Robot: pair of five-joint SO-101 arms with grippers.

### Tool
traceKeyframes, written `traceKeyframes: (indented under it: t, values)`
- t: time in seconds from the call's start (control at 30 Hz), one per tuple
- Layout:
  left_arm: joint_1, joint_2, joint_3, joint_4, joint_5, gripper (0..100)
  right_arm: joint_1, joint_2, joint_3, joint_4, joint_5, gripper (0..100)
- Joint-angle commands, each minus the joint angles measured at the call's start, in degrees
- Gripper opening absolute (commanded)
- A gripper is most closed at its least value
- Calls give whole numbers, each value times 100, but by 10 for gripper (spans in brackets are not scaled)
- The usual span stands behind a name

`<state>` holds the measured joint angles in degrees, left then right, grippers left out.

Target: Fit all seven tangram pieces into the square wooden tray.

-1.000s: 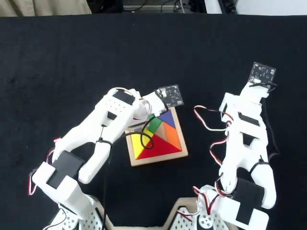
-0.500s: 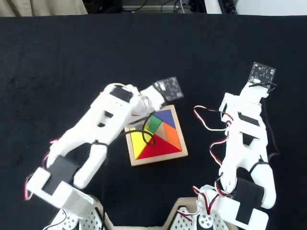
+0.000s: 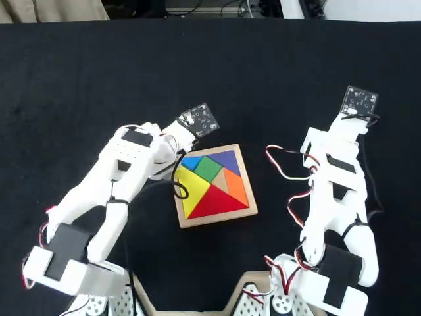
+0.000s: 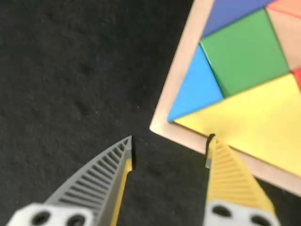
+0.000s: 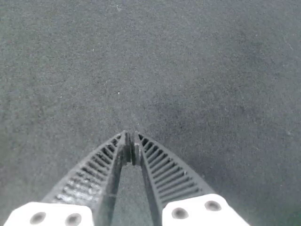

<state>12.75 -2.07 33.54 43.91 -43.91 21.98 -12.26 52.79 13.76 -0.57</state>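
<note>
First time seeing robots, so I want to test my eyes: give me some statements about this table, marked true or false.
1. The left gripper is open and empty. True.
2. The right gripper holds a puzzle piece. False: it is shut on nothing, above bare black cloth.
3. The green piece lies outside the tray. False: it sits inside, beside the blue piece.
4. The yellow piece lies against the red piece. True.

A black-clothed table [image 3: 79,79] runs back to a beige curtain [image 3: 52,8] and dark cables [image 3: 230,6].
</note>
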Motion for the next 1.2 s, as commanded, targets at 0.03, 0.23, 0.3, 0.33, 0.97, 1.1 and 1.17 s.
traceKeyframes:
  t: [0.03, 0.23, 0.3, 0.33, 0.97, 1.1, 1.17]
  values:
    - [-22, 290, -365, -334, 334, 252, 53, -233, -75, -132, 0, 11]
    - [-66, 624, -831, -343, 598, 252, 9, -233, -84, -132, 0, 11]
    - [22, 782, -875, -343, 598, 252, -9, -233, -84, -132, 0, 11]
    - [57, 818, -866, -334, 598, 252, -9, -233, -84, -132, 0, 11]
    - [470, 237, -866, -352, 844, 252, -9, -233, -75, -132, 0, 11]
    - [347, 879, -980, -369, 695, 252, -9, -233, -75, -132, 0, 11]
    - [242, 941, -1059, -334, 712, 252, -9, -233, -75, -132, 0, 11]
